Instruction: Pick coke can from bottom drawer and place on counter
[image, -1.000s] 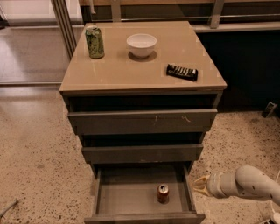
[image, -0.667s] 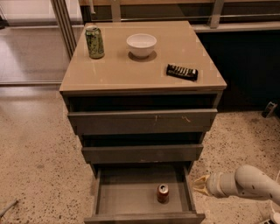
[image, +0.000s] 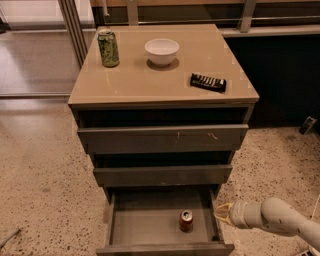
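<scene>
The tool hangs low at the right, just outside the right wall of the pulled-out bottom drawer. Its yellowish tip points toward the drawer, and I cannot tell whether it is wide or narrow. It is apart from the coke can, which stands upright in the drawer's grey tray, right of centre. On the desk sit a green can, a white bowl and a flat black object.

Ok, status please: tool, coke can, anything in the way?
Tool low, just right of the open bottom drawer, outside it. Coke can upright inside, untouched. Drawer's right side stands between them.
</scene>
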